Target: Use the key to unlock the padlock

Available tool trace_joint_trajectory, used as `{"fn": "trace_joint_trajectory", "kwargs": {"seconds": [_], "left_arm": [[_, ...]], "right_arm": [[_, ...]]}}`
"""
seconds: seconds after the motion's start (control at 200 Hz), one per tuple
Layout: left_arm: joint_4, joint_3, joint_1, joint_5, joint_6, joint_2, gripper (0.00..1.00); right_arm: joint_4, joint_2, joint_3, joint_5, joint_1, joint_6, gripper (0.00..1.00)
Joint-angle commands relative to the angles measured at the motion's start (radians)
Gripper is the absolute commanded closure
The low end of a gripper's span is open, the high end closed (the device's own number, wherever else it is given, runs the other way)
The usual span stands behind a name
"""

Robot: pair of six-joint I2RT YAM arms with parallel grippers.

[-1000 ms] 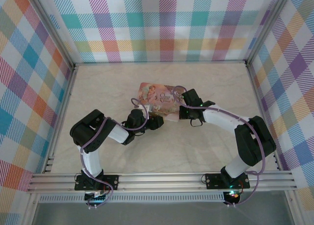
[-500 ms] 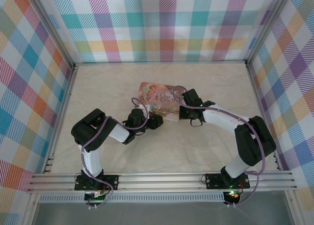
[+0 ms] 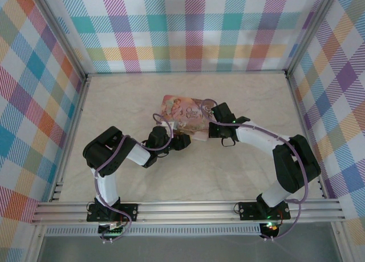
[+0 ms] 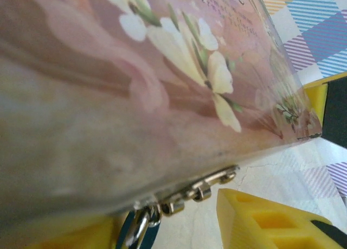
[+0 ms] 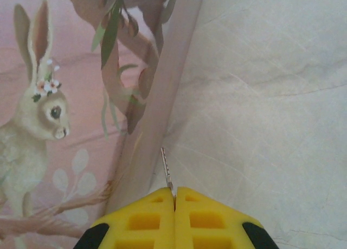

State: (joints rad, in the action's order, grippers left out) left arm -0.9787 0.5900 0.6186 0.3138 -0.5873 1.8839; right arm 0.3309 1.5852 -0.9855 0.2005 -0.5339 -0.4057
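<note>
Two-arm check. Found right gripper pinched shut on key, blade pointing along pink tin's side. Found padlock hanging at gold clasp, between left gripper's parted fingers; left of key, nearer left arm.

To the left of the closed jaws of the right gripper, the wall of the pink tin blocks the way, and the key juts ahead just beside it. Ahead and to the right, the table lies bare. Between the parted jaws of the left gripper sit the clasp and the padlock, with the tin crowding close above.
</note>
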Motion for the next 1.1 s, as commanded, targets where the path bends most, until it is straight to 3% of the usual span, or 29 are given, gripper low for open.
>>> {"fn": "trace_joint_trajectory", "kwargs": {"seconds": [0.0, 0.285, 0.55, 0.76, 1.095], "left_arm": [[-0.02, 0.021, -0.016, -0.002, 0.004, 0.007, 0.52], [-0.017, 0.022, -0.016, 0.023, 0.007, 0.004, 0.53], [-0.022, 0.019, -0.017, 0.031, 0.005, 0.006, 0.52], [-0.019, 0.031, -0.017, 0.052, 0.014, 0.016, 0.52], [-0.051, 0.04, -0.032, 0.025, 0.007, 0.035, 0.52]], "right_arm": [[0.036, 0.012, -0.045, 0.037, 0.02, -0.003, 1.0], [0.056, 0.034, -0.107, 0.068, 0.079, 0.01, 1.0], [0.044, 0.229, -0.298, 0.038, 0.11, 0.084, 1.0], [0.027, 0.368, -0.442, -0.069, 0.115, 0.188, 1.0], [0.015, 0.369, -0.44, -0.125, 0.115, 0.202, 1.0]]}}
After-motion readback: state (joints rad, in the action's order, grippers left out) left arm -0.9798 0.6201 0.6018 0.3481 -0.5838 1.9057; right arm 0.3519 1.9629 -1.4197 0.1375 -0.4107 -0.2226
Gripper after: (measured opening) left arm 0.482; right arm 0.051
